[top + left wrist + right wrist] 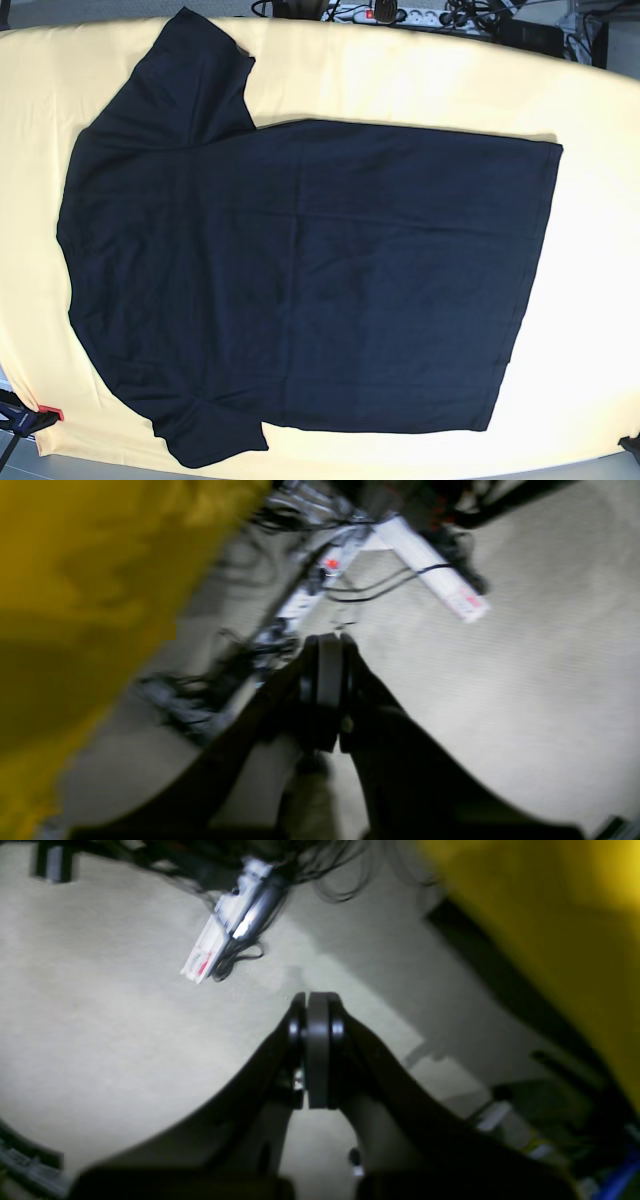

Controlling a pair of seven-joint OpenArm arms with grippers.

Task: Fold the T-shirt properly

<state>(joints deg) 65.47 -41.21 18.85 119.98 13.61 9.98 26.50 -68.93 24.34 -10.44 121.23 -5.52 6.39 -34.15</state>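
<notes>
Left wrist view: left tool (327, 690) clenched on nothing, hanging off the yellow worktop (100, 580), over grey floor (500, 690).

Right wrist view: right tool (316, 1050) clenched too, likewise off to the side.

Base view: shirt (300, 270) flat, collar toward 9 o'clock. Risk: grabbing one layer only, bunching cloth.

The base view looks straight down from overhead on the pale yellow cloth-covered table (400, 80), far enough to take in nearly its whole top. Each wrist view looks along its own arm past the closed black gripper, left (330, 680) and right (316, 1040), toward the grey carpeted floor (525, 680) off the table. Both wrist views share the floor, a blurred yellow table edge (550, 915) and a white power strip (220, 935).
</notes>
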